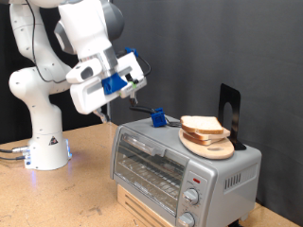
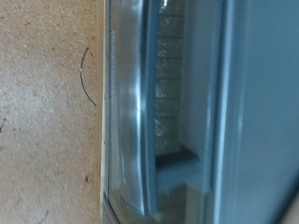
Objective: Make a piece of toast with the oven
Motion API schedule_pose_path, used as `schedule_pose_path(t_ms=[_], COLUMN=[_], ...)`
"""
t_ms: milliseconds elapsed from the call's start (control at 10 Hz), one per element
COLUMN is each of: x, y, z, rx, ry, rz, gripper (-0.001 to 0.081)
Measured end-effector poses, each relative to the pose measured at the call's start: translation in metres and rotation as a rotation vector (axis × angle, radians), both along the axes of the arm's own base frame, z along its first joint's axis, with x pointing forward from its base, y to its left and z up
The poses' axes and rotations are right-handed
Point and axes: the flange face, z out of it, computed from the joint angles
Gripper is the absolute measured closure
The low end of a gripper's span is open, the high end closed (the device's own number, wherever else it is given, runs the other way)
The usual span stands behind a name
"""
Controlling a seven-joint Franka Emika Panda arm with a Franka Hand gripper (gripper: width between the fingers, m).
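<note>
The gripper [image 1: 104, 116], fingers' spread hidden, hangs just above the closed oven's [image 1: 180, 165] door handle [image 2: 142, 103], which runs crosswise beneath it.

Oven [image 1: 180, 163] door shut, handle [image 2: 145, 103] across front; wooden board [image 1: 210, 144] with bread slices [image 1: 202, 126] occupies top's right part.

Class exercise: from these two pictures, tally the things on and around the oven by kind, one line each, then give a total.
Oven: 1
Bread slices: 3
Round wooden board: 1
Oven knobs: 2
Blue block: 1
Gripper: 1
Total: 9
</note>
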Motion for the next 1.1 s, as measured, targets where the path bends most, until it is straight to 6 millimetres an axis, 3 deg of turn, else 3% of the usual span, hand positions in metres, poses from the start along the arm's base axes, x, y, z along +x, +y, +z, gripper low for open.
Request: schedule_pose_path(t_ms=[400,700,900,1100], x=[0.004,0.004,0.002,-0.001], y=[0.019,0.024,0.008,-0.021], z=[-0.052,-0.076,-0.075,-0.077], rx=[-0.071,-0.094,-0.118,-0.179], ry=[0.047,0.062,0.057,0.060], rz=[0.009,0.009,0.004,0.000], gripper=[-0.0002,-0.0002,-0.0002,-0.0002])
